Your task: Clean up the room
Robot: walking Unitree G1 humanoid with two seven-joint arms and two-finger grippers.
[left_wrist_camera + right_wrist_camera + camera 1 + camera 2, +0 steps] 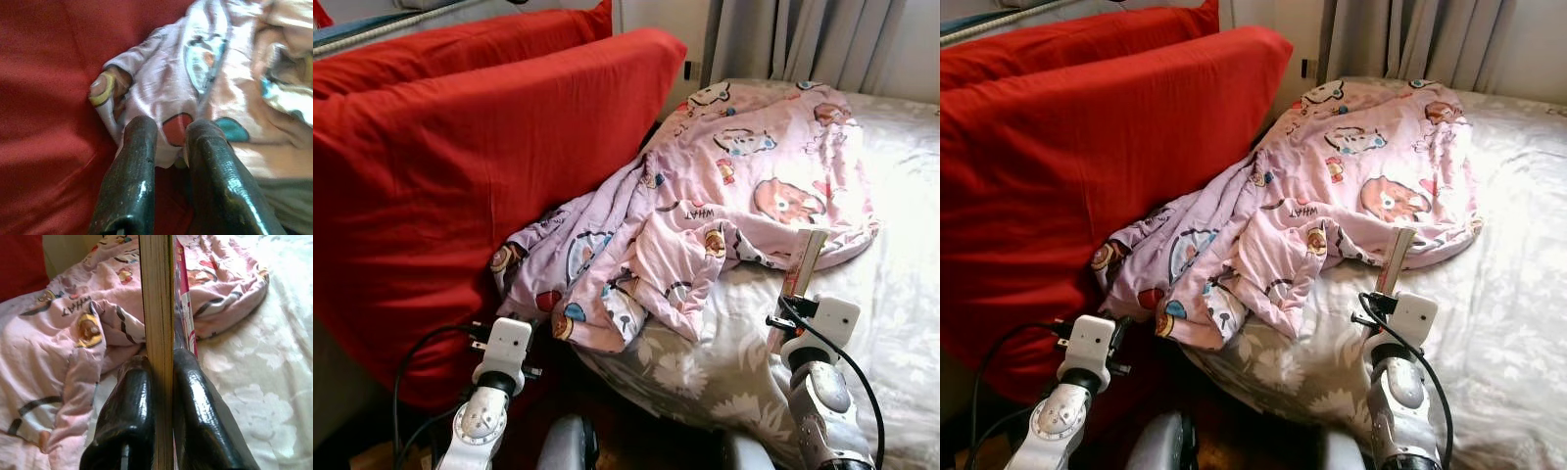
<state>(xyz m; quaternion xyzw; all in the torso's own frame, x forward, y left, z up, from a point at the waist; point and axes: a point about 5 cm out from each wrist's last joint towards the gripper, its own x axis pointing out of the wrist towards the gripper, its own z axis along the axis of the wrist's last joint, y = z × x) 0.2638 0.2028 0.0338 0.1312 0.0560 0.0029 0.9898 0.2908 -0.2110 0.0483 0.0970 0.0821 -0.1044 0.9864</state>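
Observation:
A crumpled pink blanket (pixel 724 186) with cartoon prints lies across the bed (pixel 901 294), its near edge hanging by the red pillows. My right gripper (pixel 159 362) is shut on a thin book (pixel 803 259), held upright on its edge over the sheet just in front of the blanket. The book's yellowed page block (pixel 159 308) faces the wrist camera. My left gripper (pixel 172 128) is low at the blanket's hanging corner, fingers a narrow gap apart with nothing clamped. The blanket's edge (pixel 166 98) with a red patch shows through that gap.
Two large red pillows (pixel 460 166) stand against the bed's left side and rise above the left arm. Grey curtains (pixel 803 39) hang behind the bed. The floral sheet (pixel 1508 323) to the right of the book is bare.

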